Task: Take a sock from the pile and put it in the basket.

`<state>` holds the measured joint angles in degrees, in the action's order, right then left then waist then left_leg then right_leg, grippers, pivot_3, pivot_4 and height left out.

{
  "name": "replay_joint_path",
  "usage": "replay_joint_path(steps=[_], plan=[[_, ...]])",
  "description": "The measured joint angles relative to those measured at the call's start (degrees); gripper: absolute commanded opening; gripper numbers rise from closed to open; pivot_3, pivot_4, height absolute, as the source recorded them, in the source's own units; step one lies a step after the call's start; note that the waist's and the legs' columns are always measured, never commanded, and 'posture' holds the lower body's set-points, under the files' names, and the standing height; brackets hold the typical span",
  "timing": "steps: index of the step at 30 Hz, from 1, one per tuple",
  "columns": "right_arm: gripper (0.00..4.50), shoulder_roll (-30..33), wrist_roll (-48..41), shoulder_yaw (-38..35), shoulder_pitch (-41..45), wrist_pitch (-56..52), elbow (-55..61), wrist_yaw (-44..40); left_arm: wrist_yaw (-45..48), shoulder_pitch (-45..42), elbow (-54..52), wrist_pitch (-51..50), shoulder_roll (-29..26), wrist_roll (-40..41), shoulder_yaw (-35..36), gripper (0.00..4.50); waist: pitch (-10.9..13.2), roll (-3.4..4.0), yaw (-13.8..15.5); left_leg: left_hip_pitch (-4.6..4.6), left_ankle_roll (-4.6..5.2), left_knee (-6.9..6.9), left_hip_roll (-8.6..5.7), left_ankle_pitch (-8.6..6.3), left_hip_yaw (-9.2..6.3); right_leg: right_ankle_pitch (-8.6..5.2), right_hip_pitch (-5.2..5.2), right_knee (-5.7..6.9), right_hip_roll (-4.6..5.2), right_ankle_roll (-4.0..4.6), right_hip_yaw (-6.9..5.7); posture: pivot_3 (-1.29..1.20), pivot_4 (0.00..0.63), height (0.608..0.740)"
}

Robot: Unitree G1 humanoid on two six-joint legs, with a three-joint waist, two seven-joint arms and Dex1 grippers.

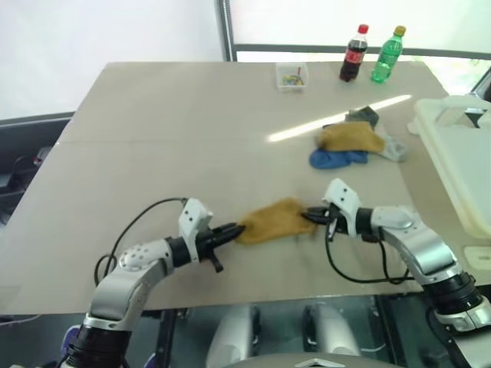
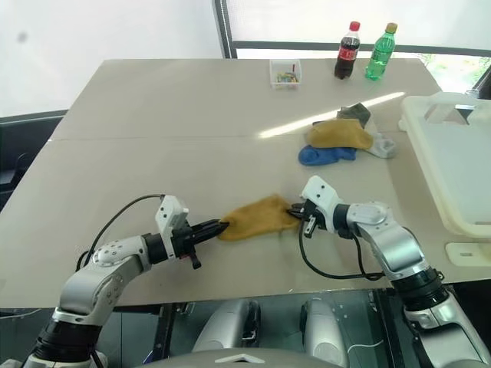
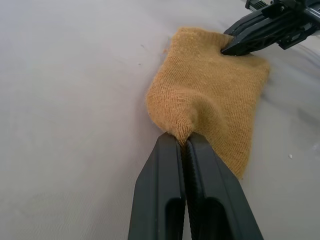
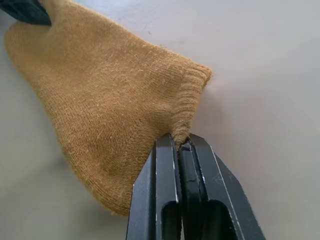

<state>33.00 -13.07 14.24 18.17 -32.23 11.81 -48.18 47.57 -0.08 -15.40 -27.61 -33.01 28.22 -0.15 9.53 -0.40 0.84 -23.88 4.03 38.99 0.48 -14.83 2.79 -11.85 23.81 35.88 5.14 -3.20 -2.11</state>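
**Both hands pinching the same yellow sock, basket sitting off to the right**

So here's the scene. There's one mustard-yellow sock lying on the table near the front edge, well apart from the pile. The left hand has its two black fingers squeezed tight on the sock's left end, and you can see in the left wrist view a little fold of knit fabric nipped right between the fingertips. The right hand is doing the same thing on the opposite end, clamped on the ribbed cuff edge; the right wrist view shows the cuff bunched up into the closed tips. The sock stretches between the two hands and looks like it's resting on the table, slightly humped in the middle.

The pile is further back and to the right: another mustard-yellow sock on top, a bright blue one poking out below it, a dark grey one behind and a light grey one on the right side.

The basket is the big cream-white bin at the right edge of the table, just beside the pile.

At the far edge there's a small clear box with colourful bits in it, plus a cola bottle and a green bottle standing upright next to each other.
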Motion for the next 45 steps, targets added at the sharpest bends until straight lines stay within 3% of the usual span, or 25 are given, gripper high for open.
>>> replay_joint_path(steps=[7,13,16,23,24,29,33,38,41,43,45], plan=[[0.00,4.4,-3.5,-4.8,-5.8,-6.4,9.7,0.7,1.2,-4.0,-0.3,-2.1,0.0,1.1,-0.6,0.05,0.0,-0.01,-0.1,-0.01,0.01,0.00,0.03,0.00,-0.01,0.00,0.01,0.00,-0.01,0.00,0.00,0.00,0.150,0.732],[0.00,4.5,-2.0,-5.0,-7.5,-7.4,10.4,4.2,2.2,-5.9,0.3,-3.3,0.2,0.7,-3.1,0.05,0.0,-0.01,-0.1,-0.02,0.01,0.00,0.01,0.00,0.02,0.00,0.01,0.00,-0.04,-0.01,0.02,0.00,0.150,0.732],[1.06,4.2,-1.6,-5.0,-7.5,-6.9,10.1,4.4,2.4,-6.6,0.8,-3.6,0.6,0.8,-3.1,1.09,0.0,-0.02,-0.1,-0.01,0.01,0.00,0.02,0.00,0.01,0.00,0.01,0.00,-0.08,-0.01,0.01,0.00,0.150,0.732],[4.30,3.4,-1.5,-5.2,-7.7,-5.5,9.6,5.3,3.4,-5.8,1.0,-3.0,-0.3,0.2,-2.6,4.27,0.0,-0.02,-0.1,-0.01,0.01,0.00,0.02,0.00,0.01,-0.01,0.01,-0.01,-0.10,-0.02,0.02,0.00,0.150,0.732],[4.45,2.8,-1.6,-5.9,-7.8,-5.4,9.6,6.1,3.4,-5.1,0.9,-2.0,-0.3,0.1,-2.0,4.33,0.0,-0.02,-0.1,-0.02,0.01,0.00,0.03,0.00,0.01,-0.01,0.01,-0.01,-0.09,-0.02,0.02,0.00,0.150,0.732],[4.45,1.3,-2.8,-10.2,-7.6,-4.5,9.7,8.2,5.3,-1.5,0.6,1.4,-0.6,1.3,2.0,4.33,0.0,-0.01,0.0,-0.02,0.01,0.00,0.05,0.00,0.01,-0.01,0.02,-0.01,-0.08,-0.01,0.02,0.00,0.150,0.732],[4.45,0.9,-2.5,-11.4,-2.4,-2.5,5.6,8.8,7.1,-1.1,0.1,5.1,-0.6,3.1,5.6,4.33,0.0,0.00,-0.1,0.00,0.00,0.01,0.04,0.00,0.03,0.00,0.02,-0.01,-0.04,-0.01,0.03,0.00,0.150,0.732],[4.45,1.1,9.9,-9.3,14.7,11.7,-22.6,16.3,7.4,-2.6,-1.1,8.1,-0.2,3.6,6.9,4.33,0.1,0.05,-0.3,-0.02,-0.22,0.01,-0.05,0.15,0.10,0.00,0.04,0.00,-0.10,0.00,0.09,0.00,0.150,0.732],[3.63,0.8,13.3,-9.3,20.3,17.6,-33.9,19.8,7.0,-2.5,-2.0,8.1,-0.2,3.6,6.9,4.33,0.1,0.05,-0.2,-0.03,-0.25,-0.03,-0.05,0.17,0.10,0.00,0.04,-0.01,-0.16,-0.01,0.09,0.00,0.150,0.732],[2.81,0.4,15.0,-9.2,22.9,20.7,-40.0,21.0,6.3,-2.7,-2.9,8.1,0.0,3.9,6.9,4.33,0.1,0.05,-0.2,-0.05,-0.25,-0.11,-0.05,0.17,0.11,0.04,0.05,-0.04,-0.16,-0.08,0.10,0.00,0.150,0.732],[2.81,0.4,16.6,-8.7,24.6,23.7,-45.4,21.1,5.4,-3.2,-4.4,7.8,0.3,5.0,7.0,4.33,0.1,0.04,-0.2,-0.06,-0.25,-0.13,-0.07,0.17,0.11,0.13,0.06,-0.06,-0.15,-0.23,0.11,0.00,0.150,0.732]])
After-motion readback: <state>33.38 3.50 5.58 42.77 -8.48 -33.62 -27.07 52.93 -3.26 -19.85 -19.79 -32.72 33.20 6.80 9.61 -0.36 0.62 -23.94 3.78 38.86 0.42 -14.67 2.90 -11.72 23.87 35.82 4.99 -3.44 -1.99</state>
